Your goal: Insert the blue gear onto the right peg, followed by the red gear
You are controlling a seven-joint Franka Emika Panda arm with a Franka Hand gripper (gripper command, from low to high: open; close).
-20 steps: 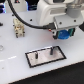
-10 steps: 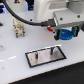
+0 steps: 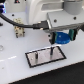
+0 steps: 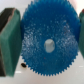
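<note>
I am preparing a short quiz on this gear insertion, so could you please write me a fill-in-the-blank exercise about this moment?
1. The gripper is shut on the ____ gear.
2. The gear has a round ____ at its centre.
3. The black-framed grey plate carries ____ upright pegs.
4. In the exterior view, the held gear hangs ____ the plate, not yet on the right peg.

Missing words: blue; hole; two; above

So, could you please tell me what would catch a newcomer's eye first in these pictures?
The blue gear stands out first: it fills the wrist view, held between the green pads of the gripper, centre hole in plain sight. In the exterior view it hangs above the black-framed grey plate, towards that view's right end, where the right peg stands upright. The large white arm dominates the upper part of the exterior view.
</note>
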